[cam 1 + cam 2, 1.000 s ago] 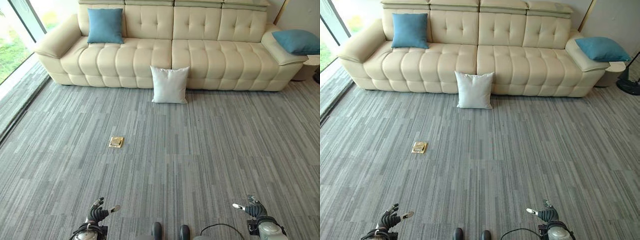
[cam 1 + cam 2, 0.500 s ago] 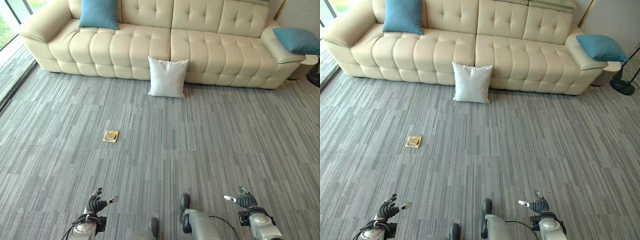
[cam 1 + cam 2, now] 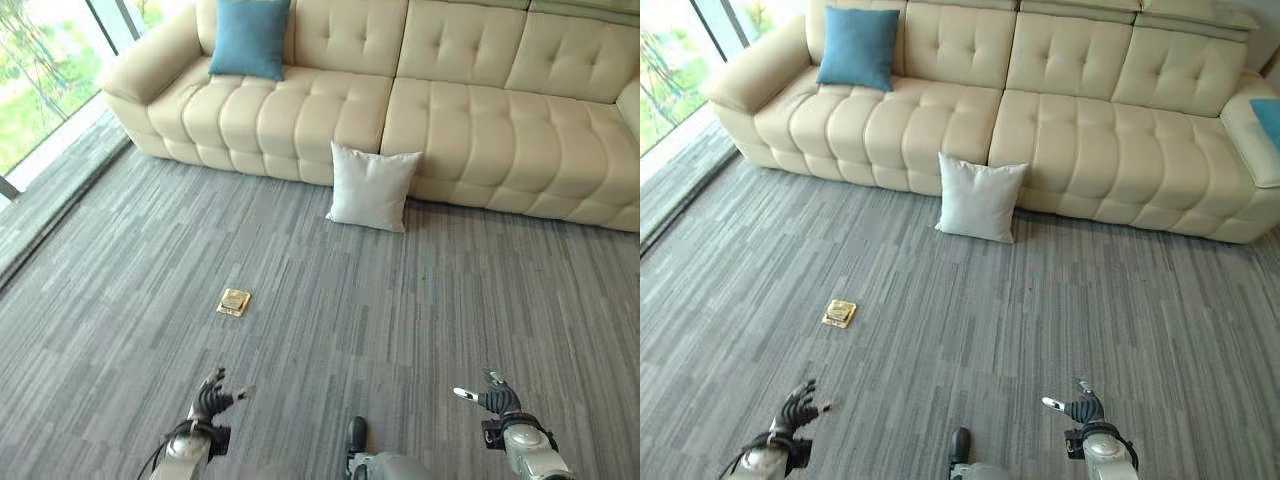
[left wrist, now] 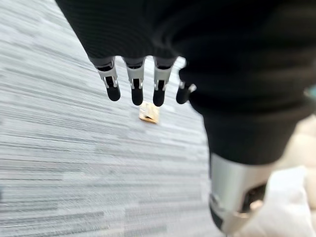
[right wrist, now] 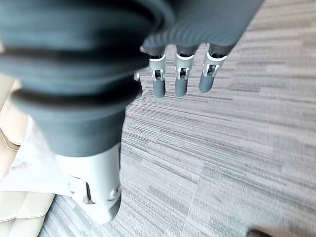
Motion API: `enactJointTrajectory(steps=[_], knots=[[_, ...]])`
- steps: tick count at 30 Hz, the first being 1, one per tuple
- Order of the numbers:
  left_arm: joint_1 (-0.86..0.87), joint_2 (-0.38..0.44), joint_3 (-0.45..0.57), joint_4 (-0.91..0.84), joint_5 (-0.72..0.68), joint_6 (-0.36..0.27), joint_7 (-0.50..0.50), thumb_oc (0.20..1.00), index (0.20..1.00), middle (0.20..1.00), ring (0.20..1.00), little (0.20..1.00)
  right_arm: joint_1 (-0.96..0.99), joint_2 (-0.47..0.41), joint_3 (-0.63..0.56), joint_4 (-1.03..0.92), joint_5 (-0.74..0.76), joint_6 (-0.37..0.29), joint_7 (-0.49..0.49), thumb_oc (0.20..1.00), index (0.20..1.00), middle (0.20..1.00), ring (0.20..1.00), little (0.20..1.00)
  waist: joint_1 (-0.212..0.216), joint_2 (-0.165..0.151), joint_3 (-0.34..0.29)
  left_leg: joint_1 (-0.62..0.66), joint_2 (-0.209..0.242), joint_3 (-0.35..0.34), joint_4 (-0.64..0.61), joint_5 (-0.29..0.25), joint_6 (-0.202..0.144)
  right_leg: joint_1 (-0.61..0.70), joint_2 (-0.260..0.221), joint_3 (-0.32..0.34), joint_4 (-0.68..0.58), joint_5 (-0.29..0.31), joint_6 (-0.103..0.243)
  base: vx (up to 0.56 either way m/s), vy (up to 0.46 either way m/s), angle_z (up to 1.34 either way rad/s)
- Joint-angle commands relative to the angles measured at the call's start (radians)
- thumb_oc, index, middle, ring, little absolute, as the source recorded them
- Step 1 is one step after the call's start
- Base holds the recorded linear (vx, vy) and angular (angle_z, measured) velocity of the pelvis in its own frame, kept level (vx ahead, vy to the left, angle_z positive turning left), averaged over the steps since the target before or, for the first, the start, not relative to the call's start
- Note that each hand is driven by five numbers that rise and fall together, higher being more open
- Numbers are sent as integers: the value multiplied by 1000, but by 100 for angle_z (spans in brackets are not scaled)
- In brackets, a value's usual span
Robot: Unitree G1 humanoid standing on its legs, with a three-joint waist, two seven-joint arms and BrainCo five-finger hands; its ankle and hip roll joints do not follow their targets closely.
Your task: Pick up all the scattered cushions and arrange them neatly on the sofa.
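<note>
One square white fabric cushion (image 3: 372,188) leans on the cream tufted leather sofa's (image 3: 470,120) front edge; both hands (image 3: 212,397) (image 3: 492,396) hang empty, fingers relaxed. Grabbing a corner risks it slipping.

White cushion (image 3: 980,198) leans against cream sofa (image 3: 1080,150).

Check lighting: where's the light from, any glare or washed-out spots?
Left eye view: daylight comes through the window on the robot's left, brightest there; no glare on the sofa. Left wrist view: the white cushion looks washed out.
</note>
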Motion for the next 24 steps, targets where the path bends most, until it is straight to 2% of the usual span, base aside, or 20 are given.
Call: enactJointTrajectory(steps=[1, 3, 4, 5, 8, 10, 11, 12, 14, 15, 16, 18, 20, 23, 24], knots=[[-4, 41, -6, -21, 27, -21, 3, 1000, 1000, 1000, 1000, 1000, 12, -37, -11, 15, 32, -17, -27, 1000, 1000, 1000, 1000, 1000, 5, 12, 26, -58, -68, 31, -140, 125, 22, -5, -73, 32, 20, -92, 210, 244, 46, 6], [-1, 41, -3, -13, 32, -21, 6, 1000, 1000, 1000, 1000, 1000, 9, -33, -9, 27, 31, -14, -33, 1000, 1000, 1000, 1000, 1000, 25, 18, 28, -112, -78, 44, -190, 191, 17, 36, -50, 46, -1, -105, 209, 312, 69, 3], [8, 39, -3, -9, 28, -21, 7, 1000, 1000, 1000, 1000, 1000, 13, -26, -8, 39, 30, -12, -41, 1000, 1000, 1000, 1000, 1000, 43, 24, 25, -163, -82, 70, -235, 250, 8, 85, -29, 66, -17, -125, 208, 578, 189, -31], [19, 43, 4, -7, 27, -16, 10, 1000, 1000, 1000, 1000, 1000, 15, -21, -6, 40, 22, -4, -44, 1000, 1000, 1000, 1000, 1000, 69, 22, 22, -201, -80, 80, -235, 274, 5, 132, -22, 98, -13, -148, 209, 487, 171, -42], [37, 43, 15, -6, 29, -12, 3, 1000, 1000, 1000, 1000, 1000, 23, -15, -2, 29, 1, -1, -36, 1000, 1000, 1000, 1000, 1000, 82, 22, 10, -159, -76, 61, -249, 273, 23, 161, -25, 122, 16, -176, 214, 398, 218, -61], [40, 53, 25, 19, 36, -7, -2, 1000, 1000, 1000, 1000, 1000, 17, -2, 4, 19, -16, 1, -21, 1000, 1000, 1000, 1000, 1000, 89, -3, 1, -148, -78, 71, -185, 232, 45, 168, -72, 132, 88, -192, 237, 452, 271, -64], [42, 62, 33, 17, 34, -8, -2, 1000, 1000, 1000, 1000, 1000, 16, 2, 8, 13, -20, 0, -19, 1000, 1000, 1000, 1000, 1000, 96, -8, -5, -142, -74, 80, -169, 212, 53, 158, -91, 128, 116, -182, 252, 332, 223, -59], [40, 79, 36, 8, 36, -5, -1, 1000, 1000, 1000, 1000, 1000, 8, 8, 17, 0, -26, 5, -7, 1000, 1000, 1000, 1000, 1000, 97, -20, -2, -123, -75, 94, -142, 175, 72, 112, -124, 135, 223, -113, 278, 320, 201, -93], [32, 94, 44, 8, 36, -6, 6, 1000, 1000, 1000, 1000, 1000, 0, 10, 22, -14, -28, 2, -9, 1000, 1000, 1000, 1000, 1000, 92, -16, 4, -91, -69, 96, -134, 142, 86, 67, -145, 133, 310, -61, 293, 247, 132, -60], [29, 98, 43, 4, 34, -6, 11, 1000, 1000, 1000, 1000, 1000, -3, 13, 26, -23, -29, 2, -9, 1000, 1000, 1000, 1000, 1000, 88, -10, 6, -71, -65, 93, -133, 128, 90, 40, -155, 123, 336, -52, 283, 234, 90, 2], [26, 99, 38, 3, 37, -7, 11, 1000, 1000, 1000, 1000, 1000, -2, 14, 26, -24, -28, 3, -5, 1000, 1000, 1000, 1000, 1000, 79, -7, 3, -47, -67, 85, -140, 118, 94, 16, -154, 120, 336, -50, 267, 280, 91, -1], [24, 102, 40, 4, 38, -9, 12, 1000, 1000, 1000, 1000, 1000, -4, 10, 22, -18, -24, 2, -2, 1000, 1000, 1000, 1000, 1000, 63, -3, 3, -4, -74, 77, -143, 92, 99, -4, -161, 103, 301, -50, 257, 300, 50, -14], [22, 103, 40, 7, 29, -5, 11, 1000, 1000, 1000, 1000, 1000, -18, 8, 19, -11, -24, 7, -6, 1000, 1000, 1000, 1000, 1000, 54, 2, 10, 38, -70, 77, -146, 65, 98, -57, -180, 54, 247, -45, 259, 303, 5, 10], [30, 96, 46, 21, 25, -5, 12, 1000, 1000, 1000, 1000, 1000, -24, 3, 25, -18, -31, 9, -7, 1000, 1000, 1000, 1000, 1000, 43, 2, 27, 107, -69, 77, -153, 33, 91, -103, -197, -11, 147, -16, 279, 283, -24, -15], [30, 95, 46, 21, 25, -5, 12, 1000, 1000, 1000, 1000, 1000, -24, 2, 25, -18, -32, 9, -7, 1000, 1000, 1000, 1000, 1000, 42, 5, 30, 113, -66, 76, -154, 31, 90, -95, -194, -13, 144, -16, 279, 345, -50, -8]])
